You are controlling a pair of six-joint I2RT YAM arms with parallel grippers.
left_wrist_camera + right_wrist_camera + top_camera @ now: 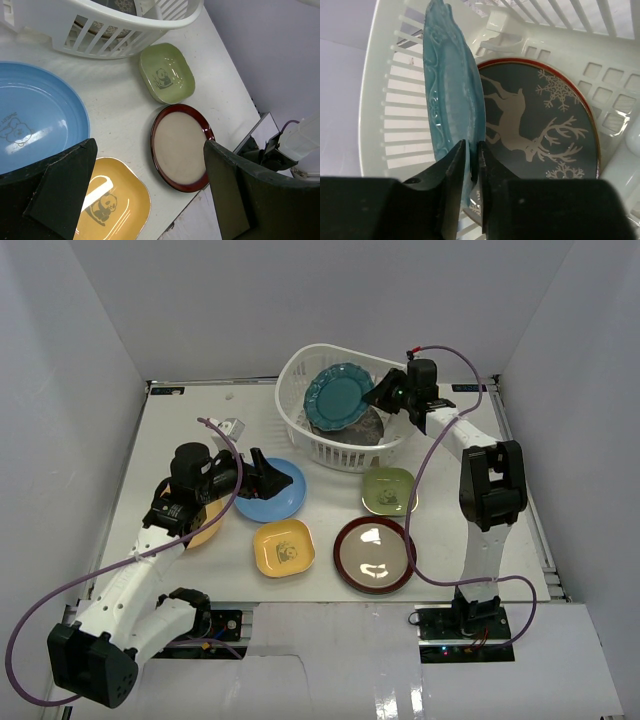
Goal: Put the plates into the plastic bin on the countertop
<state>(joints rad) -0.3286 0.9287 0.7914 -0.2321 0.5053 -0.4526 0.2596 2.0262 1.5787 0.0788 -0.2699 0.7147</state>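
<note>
The white plastic bin point(300, 430) stands at the back of the countertop point(180, 430). Inside it, my right gripper point(380, 395) is shut on the rim of a teal scalloped plate point(452, 100), which is held at a tilt. A grey reindeer plate point(540, 135) lies on the bin's floor beside it. My left gripper point(275, 480) hangs wide open over the near edge of a light blue plate point(275, 502). Yellow point(283, 547), maroon-rimmed point(374, 554) and green point(389, 491) plates lie on the table. An orange-yellow plate point(210, 527) shows partly under the left arm.
A small grey object point(232, 427) lies at the back left of the table. White walls close in the left, back and right sides. The right arm's purple cable point(425, 480) loops down over the table near the green plate.
</note>
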